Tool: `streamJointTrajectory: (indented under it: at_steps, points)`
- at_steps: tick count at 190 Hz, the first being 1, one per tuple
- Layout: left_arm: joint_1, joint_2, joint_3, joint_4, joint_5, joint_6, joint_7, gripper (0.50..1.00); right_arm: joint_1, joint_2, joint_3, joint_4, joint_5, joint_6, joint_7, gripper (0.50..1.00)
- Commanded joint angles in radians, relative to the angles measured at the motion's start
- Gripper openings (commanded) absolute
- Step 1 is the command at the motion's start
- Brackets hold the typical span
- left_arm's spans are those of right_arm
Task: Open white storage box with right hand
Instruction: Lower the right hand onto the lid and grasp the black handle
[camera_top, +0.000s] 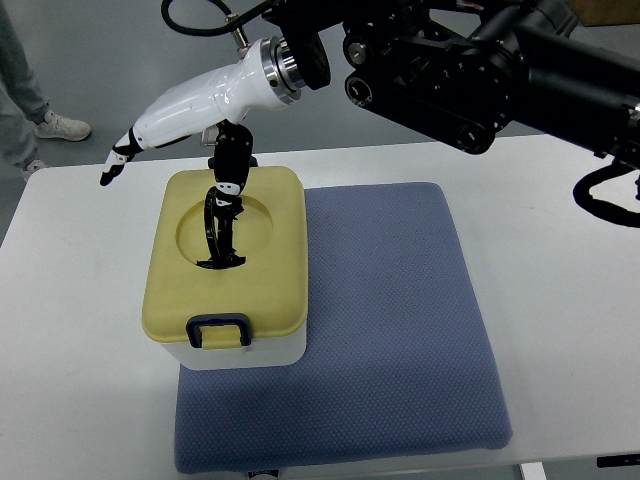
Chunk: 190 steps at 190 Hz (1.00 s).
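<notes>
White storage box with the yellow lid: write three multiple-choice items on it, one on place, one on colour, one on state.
1. Where does the white storage box with the yellow lid stand?
A. On the blue padded mat's left edge
B. On the floor
C. At the table's right end

2. What colour is the front latch?
A. Red
B. Dark blue
C. Green

3. What state is the lid in?
A. Removed
B. Half open
C. Closed on the box

Answers:
1 A, the box overlaps the blue padded mat.
2 B, the latch is dark blue.
3 C, the lid sits flat while the right robot hand fingers the raised black handle.
</notes>
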Motion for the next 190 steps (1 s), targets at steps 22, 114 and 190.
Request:
streamJointTrajectory:
  at_steps: [22,114,190]
  points:
    - [0.000,0.000,0.000,0.000,0.000,0.000,0.000,1.000,-0.011,0.002,-0.022,0.008,-0.068,-0.032,0.003,0.874]
    - [0.000,0.000,0.000,0.000,0.000,0.000,0.000,1.000,-0.016,-0.043,-0.128,0.028,-0.102,-0.130,0.041,0.829]
    - [0.000,0.000,0.000,0.000,0.000,0.000,0.000,1.000,-0.028,-0.055,-0.127,0.080,-0.095,-0.131,0.043,0.801]
